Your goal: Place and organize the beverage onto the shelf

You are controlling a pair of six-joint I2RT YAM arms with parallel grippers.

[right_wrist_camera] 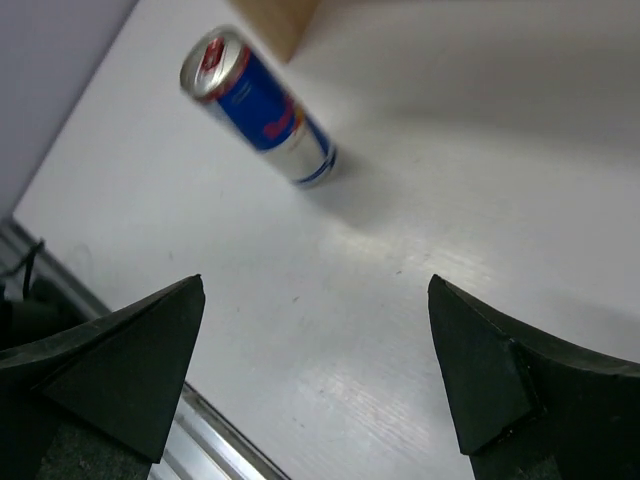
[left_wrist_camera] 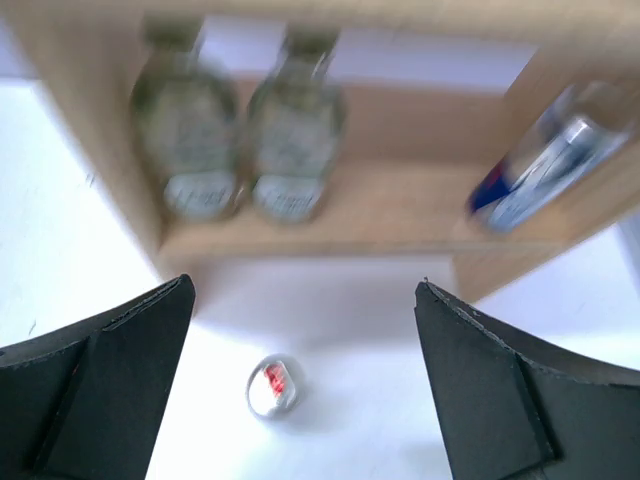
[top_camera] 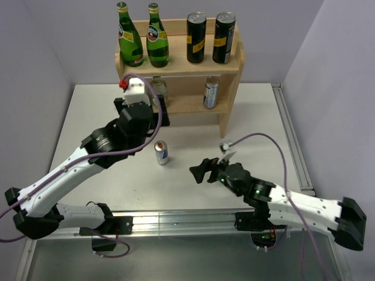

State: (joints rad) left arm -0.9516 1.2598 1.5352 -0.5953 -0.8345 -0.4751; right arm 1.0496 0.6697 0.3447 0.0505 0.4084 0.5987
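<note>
The wooden shelf (top_camera: 229, 70) stands at the back of the table. Two green bottles (top_camera: 130, 38) and two black cans (top_camera: 196, 38) stand on its top board. One blue-and-silver can (top_camera: 211, 92) stands on the lower tier and also shows in the left wrist view (left_wrist_camera: 545, 165). The other blue-and-silver can (top_camera: 162, 153) stands upright on the table in front of the shelf. My left gripper (top_camera: 143, 114) is open and empty, held above the table before the lower tier; that can's top (left_wrist_camera: 272, 387) shows below its fingers (left_wrist_camera: 140, 350). My right gripper (top_camera: 205, 170) is open and empty, right of the can (right_wrist_camera: 260, 107).
Two clear glass bottles (left_wrist_camera: 190, 140) stand at the left of the lower tier, just beyond my left gripper (left_wrist_camera: 303, 290). A shelf leg (right_wrist_camera: 275, 20) is behind the can. A metal rail (top_camera: 176, 221) runs along the table's near edge and another down the right side (top_camera: 296, 152).
</note>
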